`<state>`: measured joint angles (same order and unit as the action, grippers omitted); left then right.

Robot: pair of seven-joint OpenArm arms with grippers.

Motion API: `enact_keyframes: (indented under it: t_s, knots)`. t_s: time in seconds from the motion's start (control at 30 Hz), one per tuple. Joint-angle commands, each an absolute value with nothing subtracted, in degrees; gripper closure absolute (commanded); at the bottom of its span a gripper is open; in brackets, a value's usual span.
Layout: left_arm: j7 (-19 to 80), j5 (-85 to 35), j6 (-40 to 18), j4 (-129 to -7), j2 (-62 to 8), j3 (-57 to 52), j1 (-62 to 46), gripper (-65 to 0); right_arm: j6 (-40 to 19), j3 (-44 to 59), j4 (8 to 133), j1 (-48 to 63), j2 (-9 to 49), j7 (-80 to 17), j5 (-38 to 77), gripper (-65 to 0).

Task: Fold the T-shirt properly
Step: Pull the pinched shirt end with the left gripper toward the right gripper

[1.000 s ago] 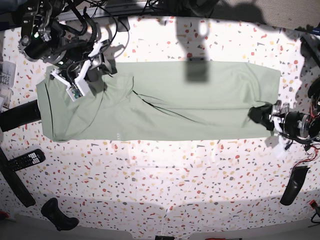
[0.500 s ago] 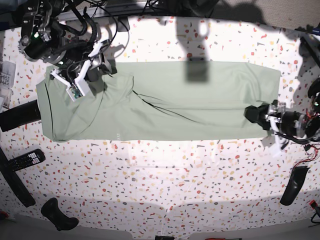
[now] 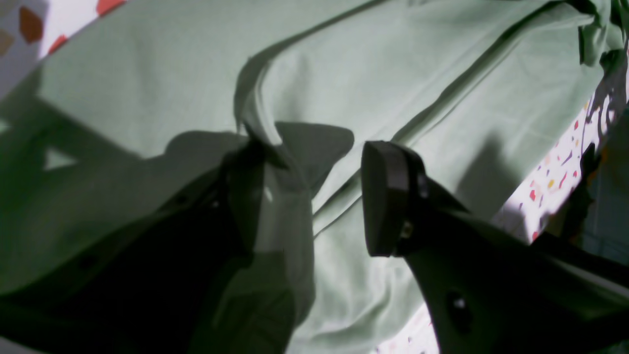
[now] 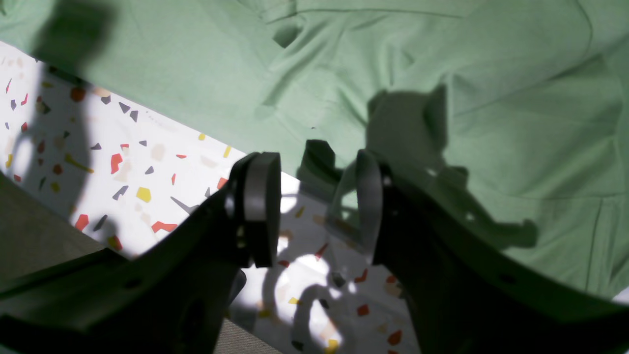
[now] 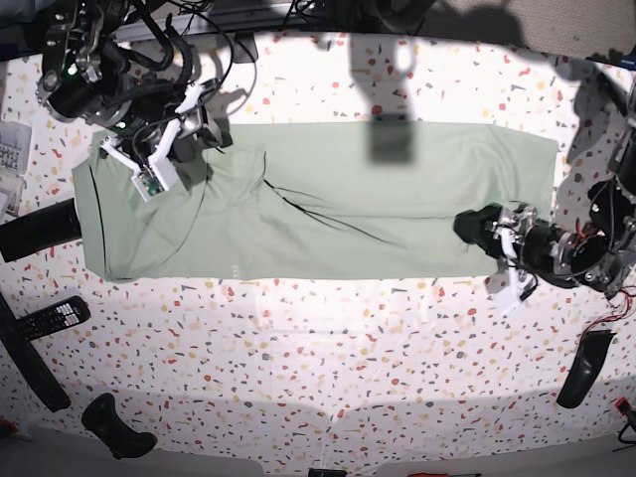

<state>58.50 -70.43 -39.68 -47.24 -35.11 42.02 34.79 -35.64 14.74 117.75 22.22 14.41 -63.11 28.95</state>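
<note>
T-shirt (image 5: 328, 199) lies spread on a speckled counter (image 5: 328, 348) as left end effector (image 3: 314, 196) and right end effector (image 4: 314, 206) both gape, neither pinching cloth.

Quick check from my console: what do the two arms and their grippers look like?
Both grippers are black with flat, rounded finger pads. In the base view the right gripper carries white bracket parts and a small green board. Black cables trail from the left gripper, with a thin red wire nearby.

surface: speckled terrazzo table (image 5: 328, 338) | on it: T-shirt (image 5: 328, 204) spread flat, remote (image 5: 50, 318) at edge
</note>
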Motion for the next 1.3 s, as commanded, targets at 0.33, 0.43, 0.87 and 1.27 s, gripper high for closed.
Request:
enact_keyframes:
  t_s: [0.33,0.43,0.87,1.27]
  knots:
    - [55.42,-69.87,-40.00,-47.66,-38.19,41.60,36.34,-27.2,-36.07,14.98,118.76,21.96,14.92,-62.19,30.65,-24.6]
    - [55.40,-69.87,-40.00,-47.66,-38.11,41.60,36.34,-23.5,-36.07,14.98,118.76,21.96,14.92,-62.22,30.65,-24.6]
    - [52.60,-70.06,-40.00,-50.00,-38.09,41.60,36.34,-23.2,-36.07,14.98,118.76,21.93,14.92,-62.19,30.68,-24.6]
    - [46.81,-61.08,-40.00,-50.61,-36.71,41.60,36.03,-23.2,-36.07,14.98,118.76,21.93,14.92,-62.19,30.65,-24.6]
